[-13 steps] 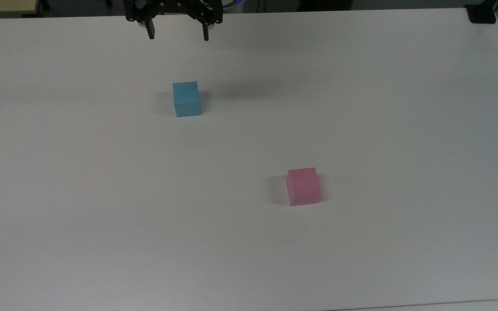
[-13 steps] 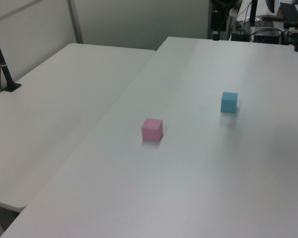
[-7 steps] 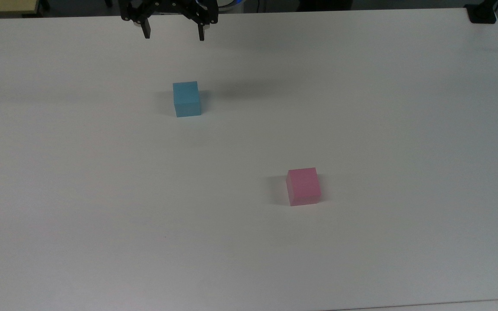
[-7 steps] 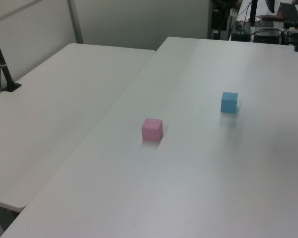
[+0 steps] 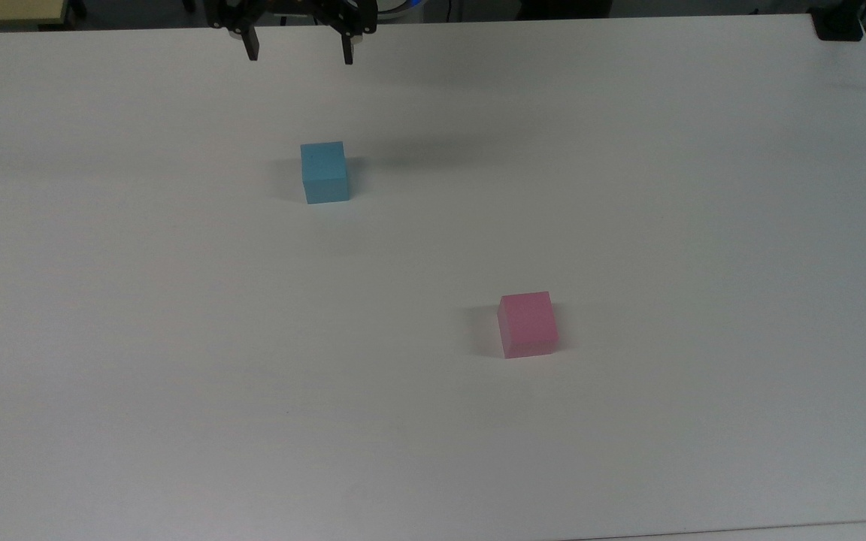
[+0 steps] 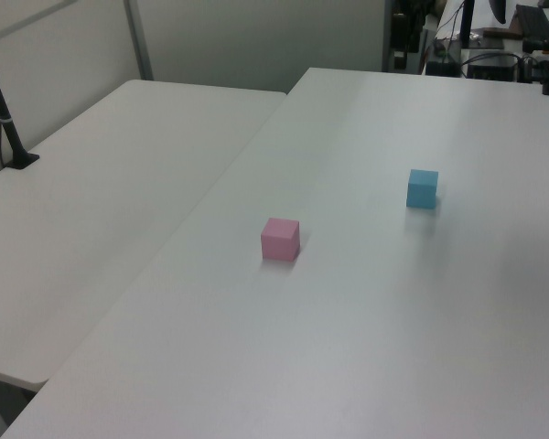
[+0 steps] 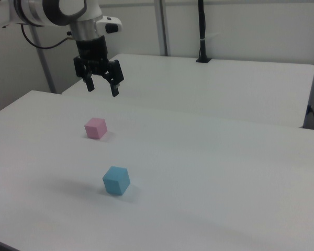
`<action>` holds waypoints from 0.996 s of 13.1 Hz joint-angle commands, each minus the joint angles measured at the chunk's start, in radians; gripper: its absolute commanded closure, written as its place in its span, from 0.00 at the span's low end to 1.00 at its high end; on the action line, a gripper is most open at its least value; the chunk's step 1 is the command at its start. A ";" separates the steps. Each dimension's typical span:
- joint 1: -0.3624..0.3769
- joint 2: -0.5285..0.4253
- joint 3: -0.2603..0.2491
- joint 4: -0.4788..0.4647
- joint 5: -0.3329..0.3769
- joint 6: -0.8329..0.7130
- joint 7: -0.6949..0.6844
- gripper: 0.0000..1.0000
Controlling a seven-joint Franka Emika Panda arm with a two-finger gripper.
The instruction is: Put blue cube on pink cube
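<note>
Gripper: the gripper (image 7: 101,88) hangs high above the white table (image 5: 628,225), fingers spread wide and holding nothing; in the top view it sits at the upper edge (image 5: 298,54), up from the blue cube
Blue cube: the blue cube (image 5: 325,173) rests flat on the table, alone, with bare surface on every side, so the fingers can come down on either pair of faces; in the right view it is the nearer block (image 7: 116,180)
Pink cube: the pink cube (image 5: 528,324) sits flat, well apart from the blue one, toward the top view's lower right; its top face is bare and level, fit to bear a block (image 6: 280,239)
Why the wide jaws: I judge the spread is kept to clear the block's width on the way down
Stage: nothing grasped yet; approach to the blue block seems to be the step in hand
Risk: an off-centre grip may twist the block
</note>
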State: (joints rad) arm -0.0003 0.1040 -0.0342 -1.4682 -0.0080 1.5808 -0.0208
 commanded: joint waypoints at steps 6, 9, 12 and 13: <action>0.033 -0.047 0.004 0.000 0.026 -0.062 0.013 0.00; 0.026 -0.046 -0.009 0.000 0.020 -0.061 0.001 0.00; 0.025 -0.050 -0.009 0.000 0.016 -0.064 0.002 0.00; 0.025 -0.049 -0.009 0.000 0.017 -0.068 0.002 0.00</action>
State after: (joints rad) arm 0.0179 0.0680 -0.0344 -1.4685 -0.0027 1.5432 -0.0182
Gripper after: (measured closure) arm 0.000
